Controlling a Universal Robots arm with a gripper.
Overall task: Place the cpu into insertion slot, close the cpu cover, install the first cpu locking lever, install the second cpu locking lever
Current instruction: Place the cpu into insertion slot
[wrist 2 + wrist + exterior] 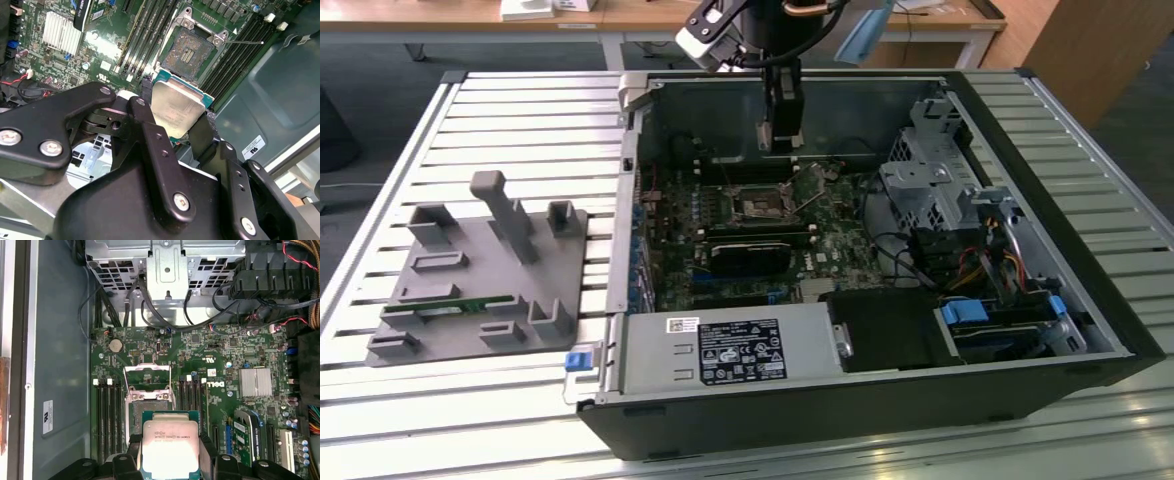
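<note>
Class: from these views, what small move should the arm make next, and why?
Probably ease the gripper down toward the insertion slot, trimming alignment on the way: it is shut on the cpu, held above the board, and the slot's pin field lies bare.

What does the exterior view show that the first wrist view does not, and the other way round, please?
From the exterior view: the whole open computer case on the slatted table, the grey fixture tray at the exterior view's left, and the labelled power supply box.
From the first wrist view: the cpu clamped in the tool, silver top facing the camera, and the cpu cover swung open.
Shared: the green board and the insertion slot, its pin field bare.
</note>
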